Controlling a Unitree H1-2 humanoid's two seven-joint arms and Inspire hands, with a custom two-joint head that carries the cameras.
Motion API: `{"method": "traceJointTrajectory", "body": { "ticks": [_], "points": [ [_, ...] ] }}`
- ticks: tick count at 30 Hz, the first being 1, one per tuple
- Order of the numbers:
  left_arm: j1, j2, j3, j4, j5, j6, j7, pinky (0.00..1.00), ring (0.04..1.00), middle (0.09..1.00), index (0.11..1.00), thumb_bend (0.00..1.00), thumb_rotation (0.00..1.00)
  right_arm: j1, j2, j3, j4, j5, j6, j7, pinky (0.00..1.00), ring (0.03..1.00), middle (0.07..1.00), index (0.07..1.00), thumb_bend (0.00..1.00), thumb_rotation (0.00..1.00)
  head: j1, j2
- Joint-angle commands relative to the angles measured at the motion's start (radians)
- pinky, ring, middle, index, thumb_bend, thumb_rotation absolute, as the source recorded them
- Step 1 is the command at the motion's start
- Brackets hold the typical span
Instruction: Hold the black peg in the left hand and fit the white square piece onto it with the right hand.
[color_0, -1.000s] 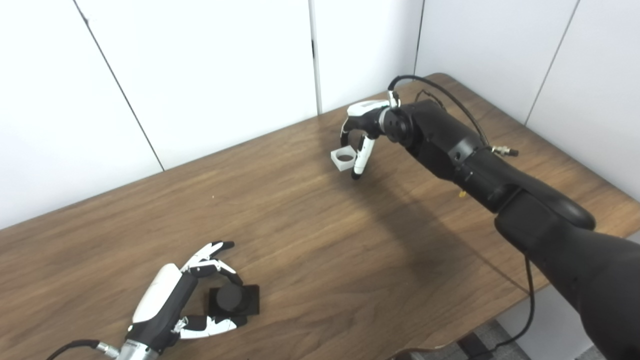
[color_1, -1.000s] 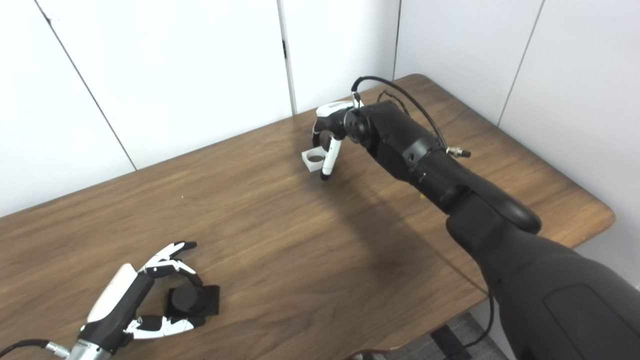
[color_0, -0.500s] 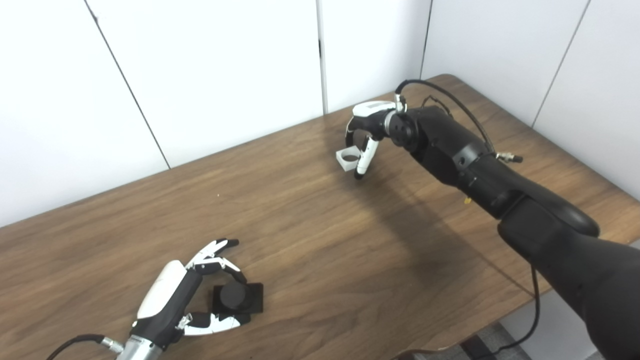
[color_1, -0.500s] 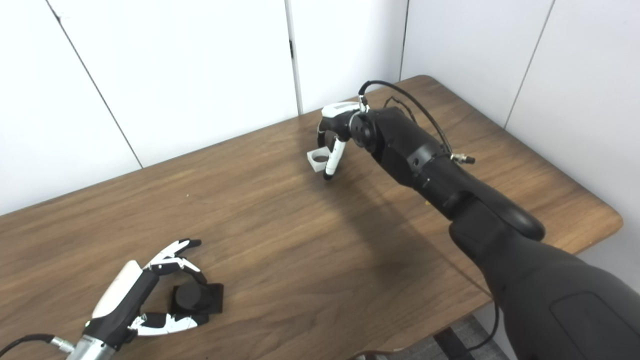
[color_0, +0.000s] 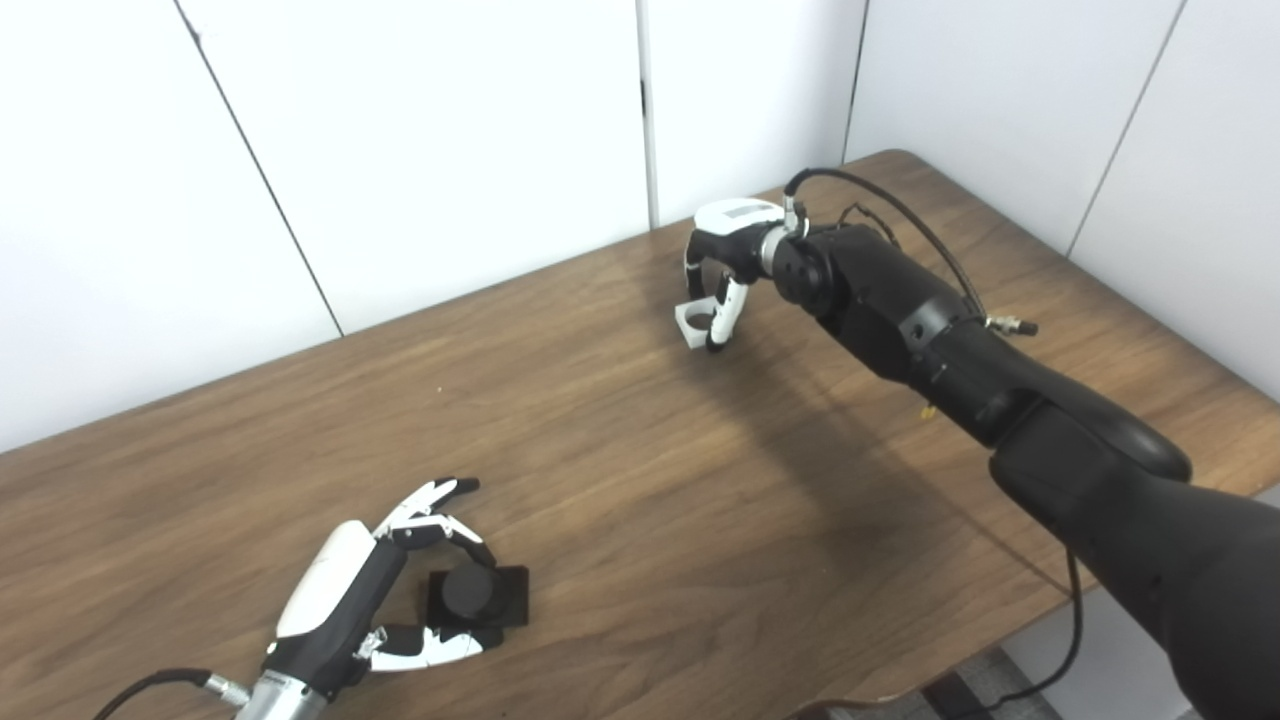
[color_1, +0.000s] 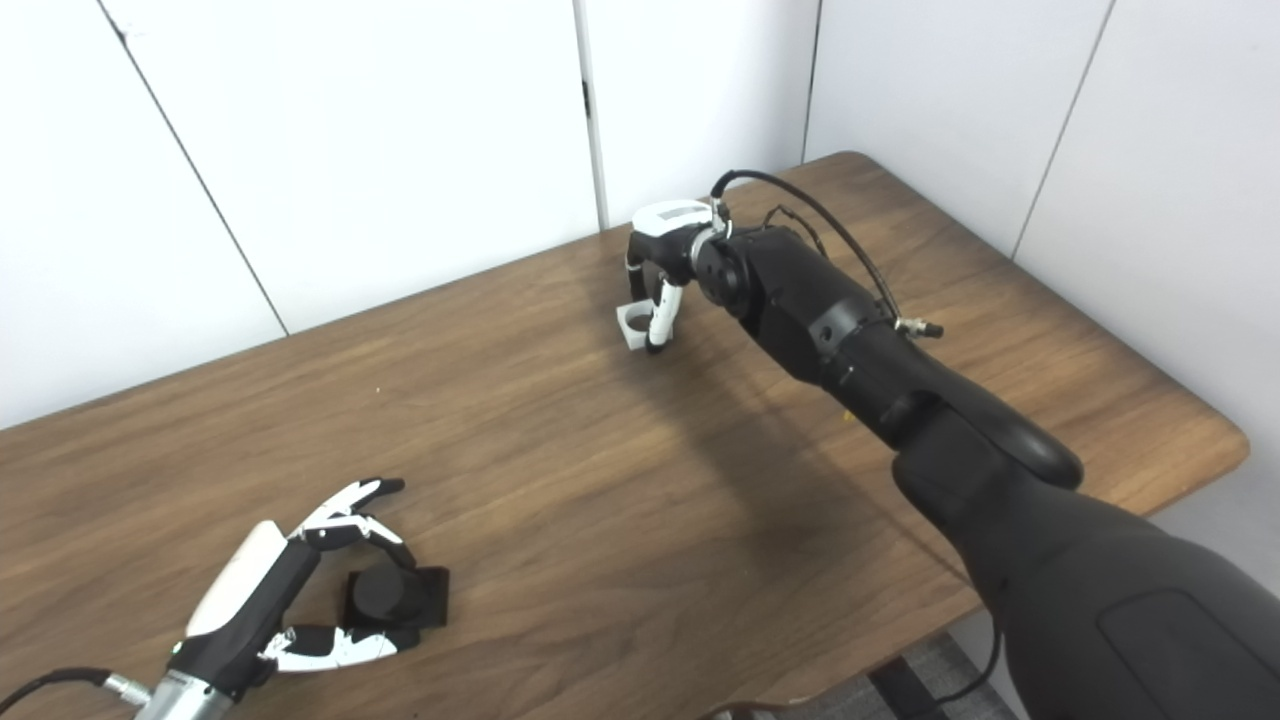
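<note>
Right hand (color_0: 722, 268) reaches far out over the counter (color_0: 620, 470) toward its far edge, palm down, with its fingers curled around the white square piece (color_0: 696, 322). Fingers stand on both sides of the piece, so it looks gripped, though whether the piece is lifted or sitting on the wood cannot be told from these views. Its round hole faces up.

Near the front left corner of the counter, the left hand (color_0: 352, 600) lies low with its fingers and thumb spread around the black peg (color_0: 474, 596). The peg is a short round post on a flat black square base, and the base rests flat on the counter. Fingers arch over the far side and the thumb lies along the near side, seemingly touching the base, but the grasp does not look closed.

By my reading the task is at its start: both hands are at their parts, the right one likely having hold of its piece. Left to do: close on and raise the peg, bring the two well-separated parts together, and seat the hole over the post.
</note>
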Motion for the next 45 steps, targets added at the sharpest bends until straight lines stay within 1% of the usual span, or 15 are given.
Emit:
{"method": "traceJointTrajectory", "body": {
  "ticks": [1,6,8,15,19,23,26,31,34,38,45],
  "points": [
    [0.027,0.021,-0.013,0.009,0.026,0.052,-0.048,0.79,0.947,0.913,0.490,0.52,0.06,-0.010,-0.007,0.003,-0.005,-0.008,-0.020,-0.019,0.94,0.922,0.867,0.485,0.52,0.14,-0.001,0.001],
    [0.027,0.021,-0.011,0.011,0.023,0.056,-0.051,0.80,0.950,0.916,0.490,0.52,0.06,-0.012,-0.009,0.012,0.006,-0.018,-0.035,-0.030,0.93,0.915,0.859,0.485,0.52,0.14,-0.001,0.001],
    [0.027,0.021,-0.011,0.012,0.023,0.055,-0.050,0.80,0.951,0.916,0.490,0.52,0.06,-0.012,-0.009,0.013,0.010,-0.020,-0.039,-0.037,0.92,0.904,0.850,0.485,0.52,0.14,0.001,0.003],
    [0.028,0.023,-0.009,0.015,0.021,0.049,-0.047,0.79,0.947,0.913,0.490,0.52,0.06,0.001,-0.014,0.001,-0.007,-0.015,-0.060,-0.066,0.91,0.888,0.832,0.483,0.52,0.14,0.001,0.008],
    [0.023,0.024,-0.008,0.026,0.020,0.047,-0.048,0.80,0.951,0.916,0.490,0.52,0.06,0.006,-0.022,-0.018,-0.044,-0.005,-0.059,-0.060,0.93,0.899,0.833,0.482,0.52,0.13,-0.008,0.004],
    [0.013,0.019,-0.011,0.047,0.024,0.045,-0.045,0.79,0.953,0.916,0.490,0.52,0.06,0.007,-0.042,-0.030,-0.083,-0.004,-0.075,-0.055,0.96,0.909,0.830,0.480,0.52,0.13,-0.011,-0.003],
    [0.008,0.013,-0.017,0.059,0.030,0.044,-0.043,0.80,0.954,0.918,0.490,0.52,0.06,0.009,-0.068,-0.043,-0.134,-0.002,-0.087,-0.050,0.96,0.911,0.833,0.480,0.52,0.13,-0.005,-0.005],
    [0.005,0.008,-0.021,0.070,0.039,0.042,-0.037,0.80,0.955,0.918,0.490,0.52,0.06,0.007,-0.090,-0.062,-0.186,0.006,-0.100,-0.041,0.94,0.907,0.824,0.481,0.52,0.14,0.002,-0.011],
    [0.005,0.008,-0.022,0.072,0.042,0.041,-0.035,0.80,0.952,0.915,0.490,0.52,0.06,-0.004,-0.105,-0.067,-0.223,0.004,-0.116,-0.024,0.93,0.906,0.828,0.481,0.52,0.14,0.005,-0.010],
    [0.006,0.013,-0.022,0.065,0.043,0.045,-0.039,0.80,0.952,0.916,0.490,0.52,0.06,-0.021,-0.115,-0.091,-0.285,0.018,-0.122,0.001,0.93,0.908,0.825,0.480,0.52,0.14,0.013,-0.001],
    [0.006,0.012,-0.020,0.055,0.034,0.058,-0.050,0.81,0.955,0.919,0.490,0.52,0.06,-0.046,-0.126,-0.116,-0.355,0.027,-0.124,0.043,0.94,0.920,0.830,0.480,0.52,0.14,0.033,0.009]
  ]
}}
